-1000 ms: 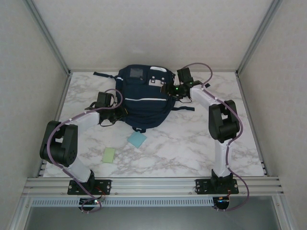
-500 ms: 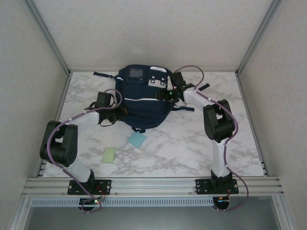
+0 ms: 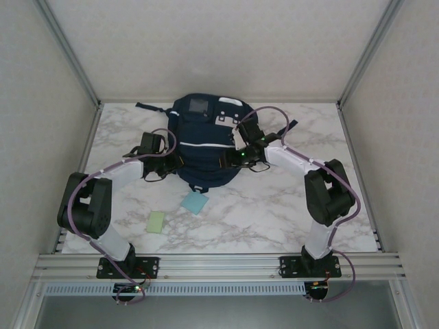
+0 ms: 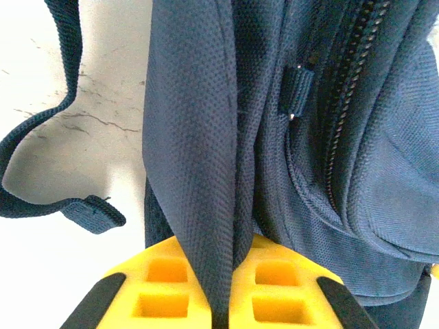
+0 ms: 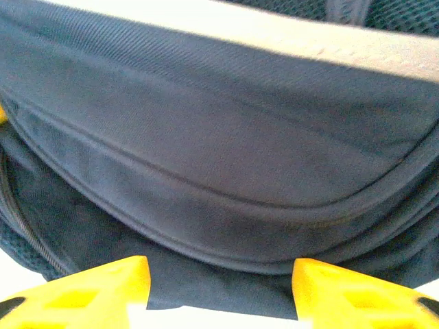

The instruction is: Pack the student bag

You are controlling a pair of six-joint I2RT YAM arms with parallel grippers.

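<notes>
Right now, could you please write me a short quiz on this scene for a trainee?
1. True or false: the left gripper is shut on a fold of the student bag.
2. Which lies nearest the bag? A) blue pad B) green pad C) red cup
3. Fill in: the right gripper is ____.
Key: 1 true; 2 A; 3 open.

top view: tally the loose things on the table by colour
navy: 1, bag
light blue: 1, blue pad
light green: 1, green pad
total: 3
</notes>
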